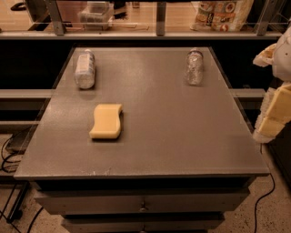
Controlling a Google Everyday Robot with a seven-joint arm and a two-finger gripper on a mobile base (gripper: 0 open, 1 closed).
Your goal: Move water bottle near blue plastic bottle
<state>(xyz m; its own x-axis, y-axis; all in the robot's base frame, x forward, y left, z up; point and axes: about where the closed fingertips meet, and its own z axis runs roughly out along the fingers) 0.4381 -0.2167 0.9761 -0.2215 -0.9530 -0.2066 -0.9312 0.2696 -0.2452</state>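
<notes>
Claw (275, 111) hangs at the right edge of the view, off the worktop (182, 136) and well to the right of the yellow sponge (107, 121). It is spread wide. The water bottle (194, 67), clear and crinkled, lies on its side on the grey worktop, far back and well to the right of the sponge, its cap end pointing away. The blue plastic bottle (85, 68), cloudy and pale, also lies on its side, near the sponge, just behind it and slightly to its left. Both bottles are well apart. Beyond the sponge, past the worktop's far edge, a printed snack bag (223, 13) sits on a shelf.
</notes>
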